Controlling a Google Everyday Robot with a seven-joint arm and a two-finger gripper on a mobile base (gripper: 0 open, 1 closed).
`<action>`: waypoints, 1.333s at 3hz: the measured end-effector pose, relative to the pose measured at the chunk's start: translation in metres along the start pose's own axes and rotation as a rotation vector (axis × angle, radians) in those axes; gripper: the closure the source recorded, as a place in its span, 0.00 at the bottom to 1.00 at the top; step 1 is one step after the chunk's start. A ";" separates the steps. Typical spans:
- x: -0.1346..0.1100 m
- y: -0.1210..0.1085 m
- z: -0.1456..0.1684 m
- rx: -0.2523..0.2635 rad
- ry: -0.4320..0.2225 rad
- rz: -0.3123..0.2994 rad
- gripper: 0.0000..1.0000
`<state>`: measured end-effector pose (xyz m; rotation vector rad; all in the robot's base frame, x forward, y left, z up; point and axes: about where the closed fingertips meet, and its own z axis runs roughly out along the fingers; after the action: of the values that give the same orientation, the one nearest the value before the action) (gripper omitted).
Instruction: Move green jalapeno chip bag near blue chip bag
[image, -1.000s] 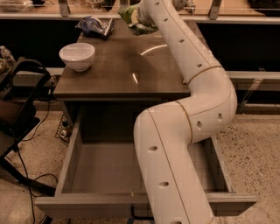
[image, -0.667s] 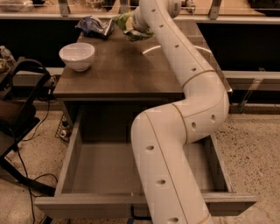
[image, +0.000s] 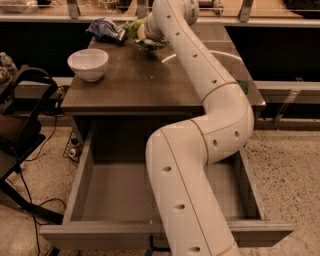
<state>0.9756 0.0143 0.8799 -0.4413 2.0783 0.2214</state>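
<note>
A white jointed robot arm (image: 200, 150) reaches across a dark brown wooden table (image: 135, 85) to its far edge. There the gripper (image: 152, 31), largely hidden behind the wrist, sits at a crumpled light-green foil chip bag (image: 136, 29). A crumpled dark blue foil chip bag (image: 106, 30) lies just to the left. A round white bowl (image: 88, 64) stands near the table's left edge. Below, a wide grey drawer (image: 115, 200) hangs open.
</note>
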 end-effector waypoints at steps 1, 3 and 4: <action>0.004 0.002 0.004 -0.003 0.006 0.000 0.52; 0.008 0.006 0.010 -0.007 0.014 -0.001 0.06; 0.010 0.007 0.012 -0.009 0.018 -0.001 0.00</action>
<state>0.9774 0.0222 0.8650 -0.4509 2.0951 0.2274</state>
